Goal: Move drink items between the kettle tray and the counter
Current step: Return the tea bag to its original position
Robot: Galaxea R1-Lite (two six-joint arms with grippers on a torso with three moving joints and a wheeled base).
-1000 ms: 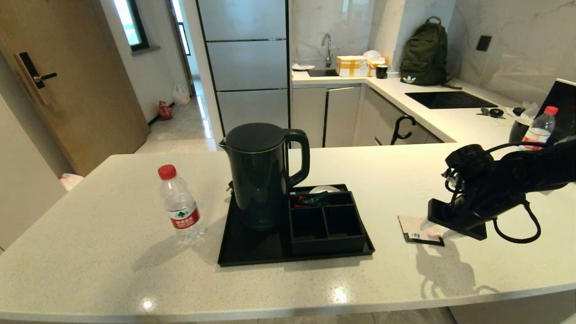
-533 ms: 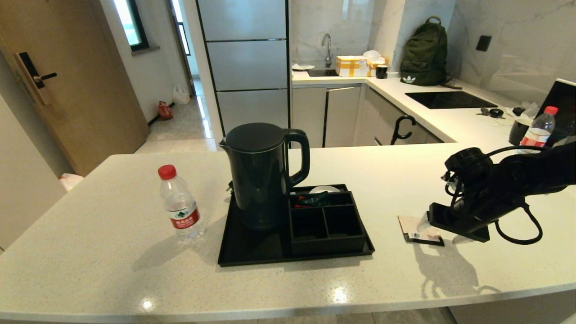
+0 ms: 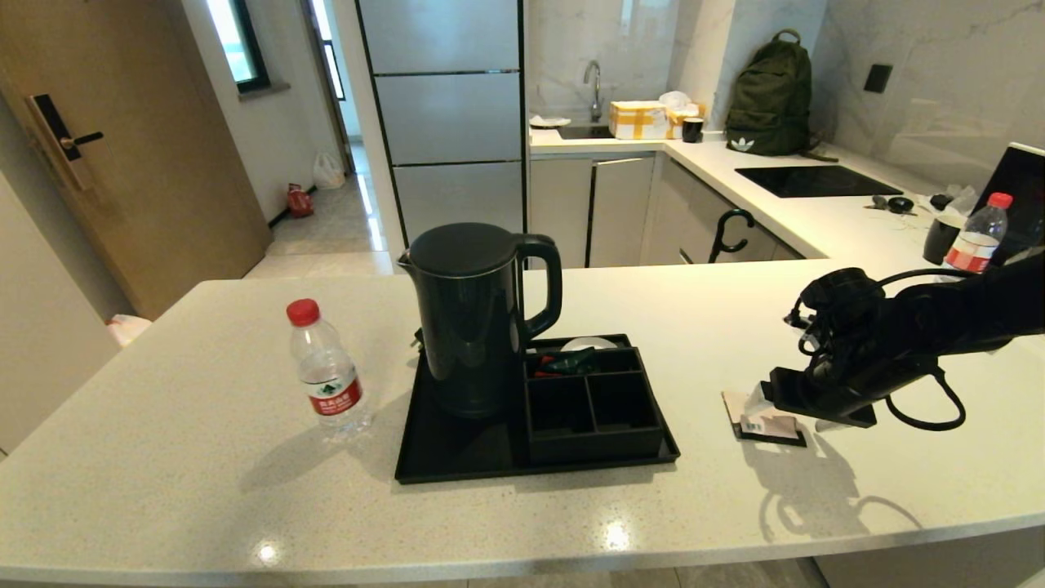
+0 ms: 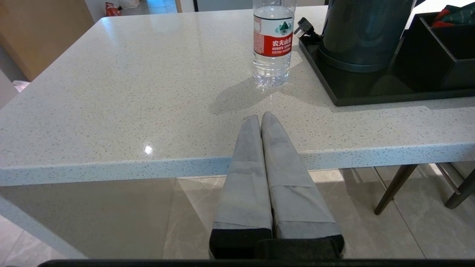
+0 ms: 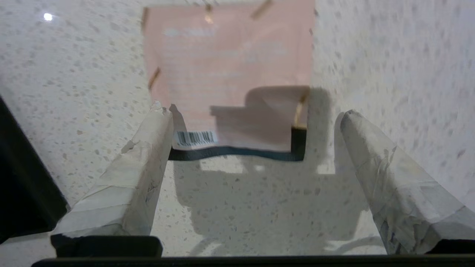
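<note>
The right gripper (image 3: 763, 402) hangs low over the counter (image 3: 204, 457), right of the kettle tray (image 3: 457, 457), with its fingers spread wide on either side of the beige sachet (image 3: 755, 420). The head view shows only the sachet's near part past the black gripper body; the right wrist view shows more — the sachet (image 5: 230, 74) lies flat on the speckled stone, its black edge and barcode toward the camera, one taped finger (image 5: 148, 148) at the barcode corner and the other standing clear beyond the opposite edge. Whether that near finger actually touches the paper is hard to tell. The water bottle (image 3: 325, 371) stands upright on the counter just left of the tray, apart from its rim. On the tray sit the black kettle (image 3: 473, 318) and the three-compartment box (image 3: 592, 404), with red and green packets (image 3: 563, 363) in the rear compartment. The left gripper (image 4: 261, 118) appears only in its own wrist view — fingers pressed together, off the counter's front edge, pointing toward the bottle (image 4: 272, 40).
</note>
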